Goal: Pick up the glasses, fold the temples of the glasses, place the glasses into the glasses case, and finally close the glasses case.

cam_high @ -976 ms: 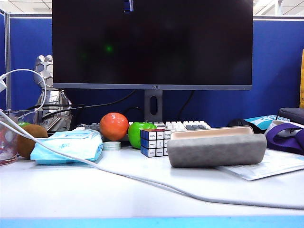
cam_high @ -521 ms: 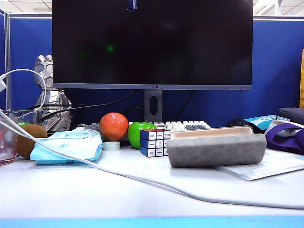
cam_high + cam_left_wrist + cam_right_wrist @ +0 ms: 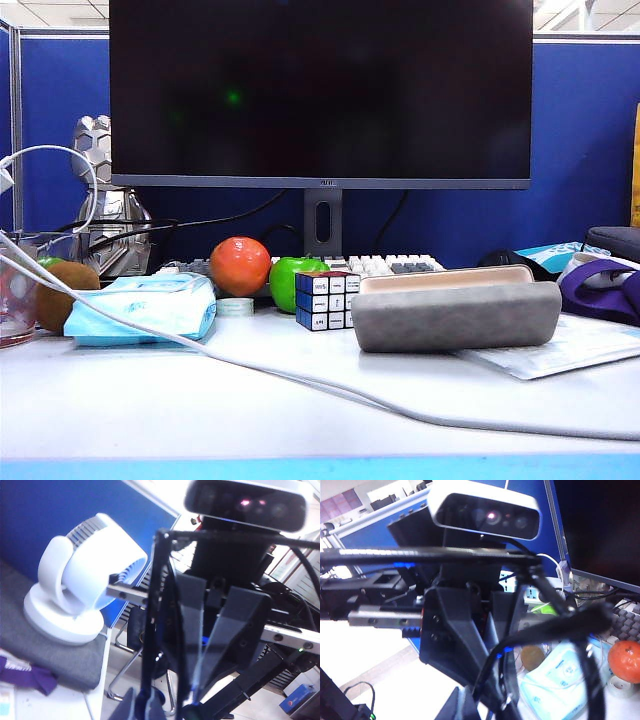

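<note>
Fingertips of the left gripper (image 3: 141, 706) show only as dark, blurred shapes at the edge of its own wrist view. We read them as pinched together on the glasses (image 3: 154, 595), whose thin black frame rises right from them. The right gripper (image 3: 470, 707) is likewise a blur at the edge of its wrist view, and we take it as closed on the same glasses.

Each wrist camera looks straight at the other arm. From the left wrist we see the right arm's two black fingers (image 3: 240, 625) narrowing to a point at the glasses, with a camera mounted above them. From the right wrist we see the left arm's fingers (image 3: 450, 635) doing the same. We cannot tell whether the temples are folded.

Neither arm appears in the exterior view. There the glasses case (image 3: 455, 315) lies open on the white table (image 3: 200, 420), well apart from the glasses, with its beige-lined lid standing behind the grey shell. A puzzle cube (image 3: 325, 300) sits just beside the case, and a light-blue tissue pack (image 3: 145, 305) lies farther left. A white cable (image 3: 300, 380) runs across the table in front.
</note>
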`<state>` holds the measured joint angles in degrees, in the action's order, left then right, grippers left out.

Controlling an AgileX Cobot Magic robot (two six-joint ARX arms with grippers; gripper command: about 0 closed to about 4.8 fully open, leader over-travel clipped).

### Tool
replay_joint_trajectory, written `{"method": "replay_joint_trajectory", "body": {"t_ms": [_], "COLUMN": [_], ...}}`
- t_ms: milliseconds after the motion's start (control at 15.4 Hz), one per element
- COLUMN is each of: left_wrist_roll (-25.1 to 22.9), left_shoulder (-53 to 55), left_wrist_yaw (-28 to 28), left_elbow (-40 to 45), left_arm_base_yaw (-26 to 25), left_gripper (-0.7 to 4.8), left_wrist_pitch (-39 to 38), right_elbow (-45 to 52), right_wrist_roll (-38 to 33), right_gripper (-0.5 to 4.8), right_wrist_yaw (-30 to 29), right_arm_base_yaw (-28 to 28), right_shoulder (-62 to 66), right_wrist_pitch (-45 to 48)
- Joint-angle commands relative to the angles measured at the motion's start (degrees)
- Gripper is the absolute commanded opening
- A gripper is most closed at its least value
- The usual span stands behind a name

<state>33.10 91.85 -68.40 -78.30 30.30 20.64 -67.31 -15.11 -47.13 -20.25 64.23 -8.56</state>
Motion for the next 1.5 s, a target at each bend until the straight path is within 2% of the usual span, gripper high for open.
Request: {"method": "replay_joint_trajectory", "body": {"t_ms": [65,130,260,391,456,586,716,976,1107,1237,1497], "left_wrist_roll": [-0.1,-0.3,-4.2,-4.2,-4.5,-10.2,-10.7,-10.8,-10.9,-13.7,-13.6], "left_shoulder": [-0.6,-0.6,-0.6,-0.5,-0.5,-0.5,-0.5,-0.5,-0.5,-0.5,-0.5], "left_wrist_yaw": [1.2,3.1,4.0,4.1,4.2,4.3,5.7,5.7,5.7,5.9,6.6], "left_elbow": [-0.2,-0.2,-0.2,-0.2,-0.2,-0.2,-0.2,-0.2,-0.1,-0.1,-0.1], "left_arm_base_yaw": [0.9,0.9,0.9,0.9,0.9,0.9,0.9,0.9,0.9,0.9,0.9], "left_gripper": [-0.06,-0.07,-0.06,-0.07,-0.06,-0.07,-0.07,-0.07,-0.07,-0.07,-0.07], "left_wrist_pitch": [2.5,2.6,2.6,2.6,2.5,1.1,-0.1,-0.5,-1.2,-3.9,-4.2], "right_elbow": [-0.2,-0.2,-0.2,-0.2,-0.2,-0.2,-0.2,-0.2,-0.2,-0.2,-0.2], "right_wrist_roll": [-1.7,-3.7,-6.0,-6.0,-6.8,-13.4,-17.2,-22.6,-22.6,-22.8,-22.8], "right_gripper": [-0.05,-0.06,-0.05,-0.05,-0.05,-0.05,-0.05,-0.05,-0.06,-0.05,-0.06], "right_wrist_yaw": [-2.4,-2.3,0.7,3.6,3.0,-3.2,-7.1,-8.7,-8.5,-8.5,-9.6], "right_arm_base_yaw": [0.2,0.6,3.1,7.3,9.9,10.9,10.4,8.0,5.1,3.6,2.8], "right_shoulder": [-1.7,-4.0,-8.1,-11.1,-12.2,-12.0,-11.2,-8.3,-7.3,-6.7,-5.8], "right_wrist_pitch": [3.8,4.5,4.1,4.7,6.2,11.1,14.6,17.2,19.5,22.4,21.1]}}
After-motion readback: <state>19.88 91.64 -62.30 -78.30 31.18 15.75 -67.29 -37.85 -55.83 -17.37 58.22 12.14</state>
